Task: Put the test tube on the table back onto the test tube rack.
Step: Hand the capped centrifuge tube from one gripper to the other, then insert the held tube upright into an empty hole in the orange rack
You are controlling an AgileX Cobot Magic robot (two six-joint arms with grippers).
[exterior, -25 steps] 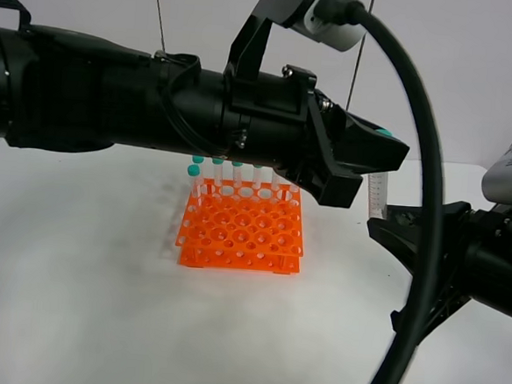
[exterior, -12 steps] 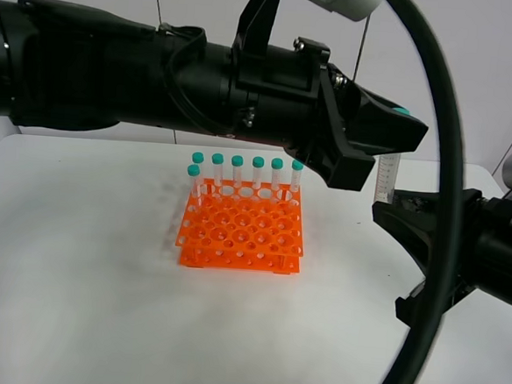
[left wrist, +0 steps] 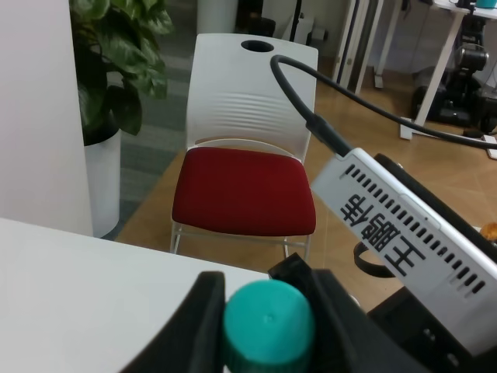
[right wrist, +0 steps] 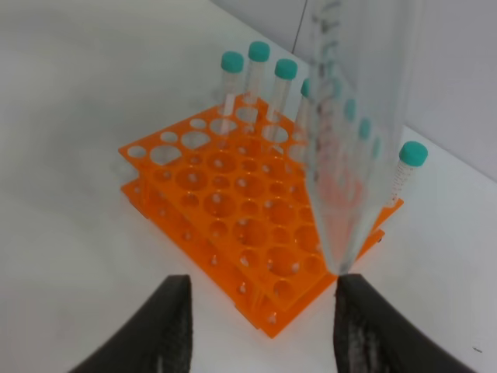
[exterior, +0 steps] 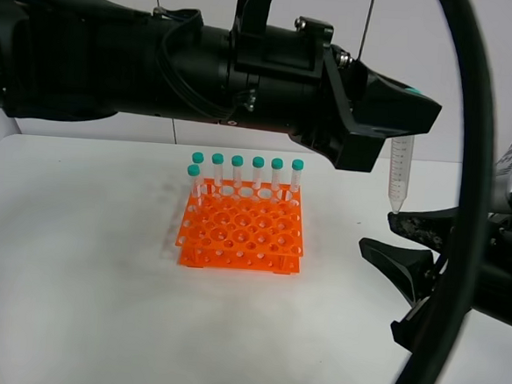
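Observation:
The test tube point(exterior: 400, 171) hangs upright in the air to the right of the orange test tube rack point(exterior: 241, 229), tip down. My left gripper point(exterior: 401, 104) is shut on its top, and the teal cap point(left wrist: 268, 325) sits between the fingers in the left wrist view. My right gripper point(exterior: 397, 242) stands open just below the tube's tip, touching nothing. In the right wrist view the tube point(right wrist: 357, 155) is a close blur above the right-hand finger, with the rack point(right wrist: 233, 225) behind. The white table point(exterior: 74, 276) carries the rack.
Several teal-capped tubes point(exterior: 257, 173) stand in the rack's back row, with one more point(exterior: 193, 181) at its left end. A thick black cable point(exterior: 465, 215) arcs down across the right side. A red-seated chair point(left wrist: 245, 186) stands beyond the table.
My right gripper has opened and dropped away from the tube's lower end. The left arm has lifted the tube up and slightly to the right.

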